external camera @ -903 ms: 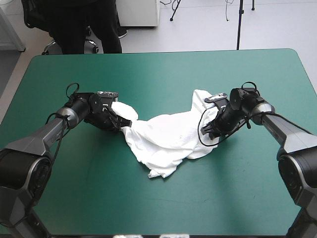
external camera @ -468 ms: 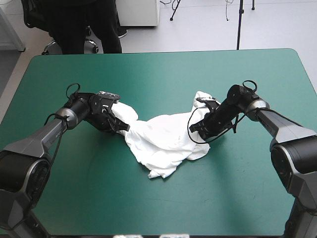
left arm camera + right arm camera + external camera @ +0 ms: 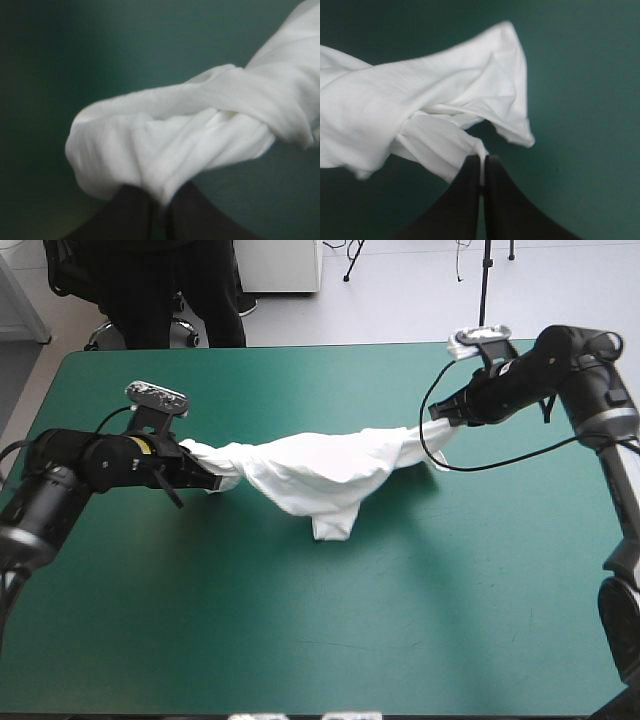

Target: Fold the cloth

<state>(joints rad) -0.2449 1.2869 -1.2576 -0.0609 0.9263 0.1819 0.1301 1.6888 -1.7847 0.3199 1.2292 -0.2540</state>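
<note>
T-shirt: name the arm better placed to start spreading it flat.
Probably the right. The right gripper pinches a thin edge of the T-shirt with a loose flap beside it; the left gripper grips a twisted wad.

T-shirt [image 3: 320, 475]: plain white throughout, pale grey shading in the twists and folds. Surface [image 3: 300, 640]: teal-green cover, one even colour, darker green in the shadow under the T-shirt. Left end effector [image 3: 222, 480]: fingers [image 3: 131, 215] solid black. Right end effector [image 3: 437, 420]: fingers [image 3: 465, 200] solid black, same matte tone
</note>
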